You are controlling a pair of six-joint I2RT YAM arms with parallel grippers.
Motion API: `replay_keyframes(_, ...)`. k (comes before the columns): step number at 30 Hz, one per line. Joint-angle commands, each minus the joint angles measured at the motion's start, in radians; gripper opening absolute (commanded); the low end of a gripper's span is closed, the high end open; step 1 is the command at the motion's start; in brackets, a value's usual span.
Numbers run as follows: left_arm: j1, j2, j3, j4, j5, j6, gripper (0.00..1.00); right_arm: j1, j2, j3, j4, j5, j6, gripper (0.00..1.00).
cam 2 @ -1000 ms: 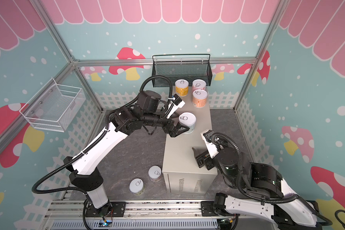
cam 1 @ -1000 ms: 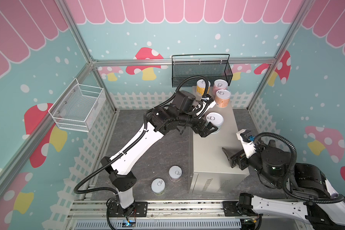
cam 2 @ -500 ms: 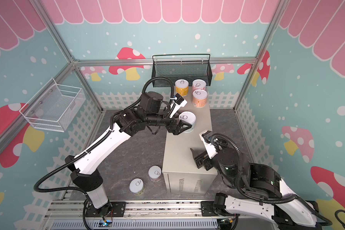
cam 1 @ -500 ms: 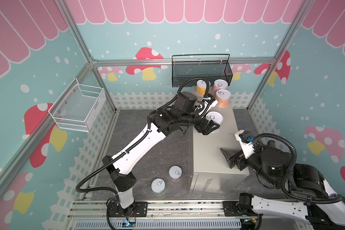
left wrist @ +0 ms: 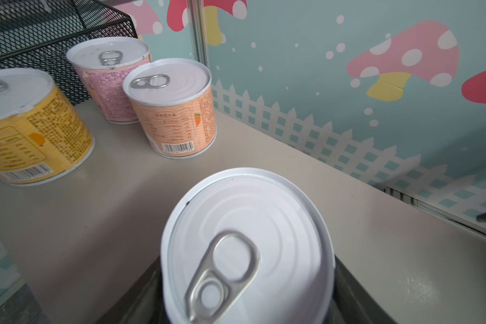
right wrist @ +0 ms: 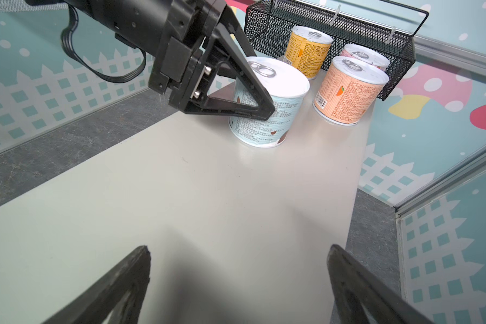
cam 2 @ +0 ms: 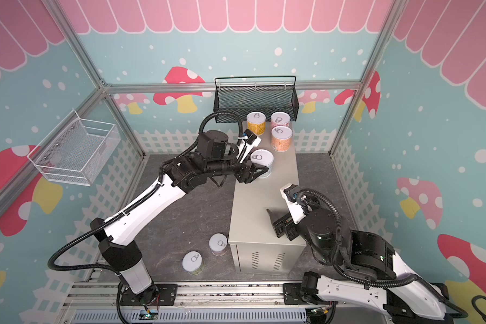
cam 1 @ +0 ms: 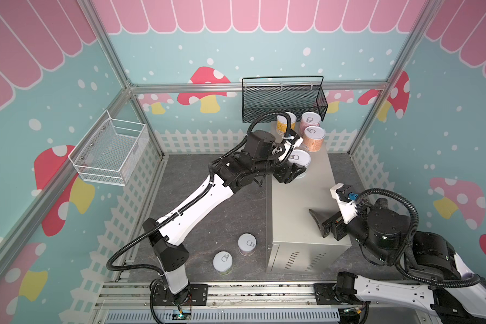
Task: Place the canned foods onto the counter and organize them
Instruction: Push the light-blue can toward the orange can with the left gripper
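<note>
The counter carries a yellow can, a pink can and an orange can at its far end. A light blue can stands upright just in front of them, and my left gripper is closing on its sides. Its lid fills the lower middle of the left wrist view. Two more cans stand on the floor left of the counter. My right gripper hangs open and empty over the counter's near end.
A black mesh basket hangs on the back wall just behind the far cans. A white wire basket is mounted on the left wall. The dark floor runs along the counter's left side, with white fence walls around.
My left gripper is closing from wide open onto the light blue can, reaching slightly further over the counter. The right arm has stayed where it was.
</note>
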Motion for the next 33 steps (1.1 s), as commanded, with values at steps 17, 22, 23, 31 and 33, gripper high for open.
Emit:
replay_keyframes(17, 0.156, -0.082, -0.269, 0.307, 0.143, 0.068, 0.67, 0.002, -0.009, -0.029, 0.031, -0.023, 0.028, 0.99)
replay_keyframes(22, 0.162, -0.031, -0.235, 0.307, 0.149, 0.076, 0.67, 0.002, -0.008, -0.029, 0.033, -0.027, 0.032, 0.99)
replay_keyframes(23, 0.162, -0.021, -0.231, 0.313, 0.151, 0.078, 0.67, 0.001, -0.01, -0.028, 0.033, -0.026, 0.034, 0.99)
replay_keyframes(31, 0.164, 0.058, -0.201, 0.365, 0.109, 0.075, 0.65, 0.001, -0.016, -0.024, 0.033, -0.02, 0.036, 0.99)
replay_keyframes(33, 0.164, 0.074, -0.189, 0.37, 0.107, 0.075, 0.65, 0.002, -0.017, -0.027, 0.034, -0.017, 0.036, 0.99)
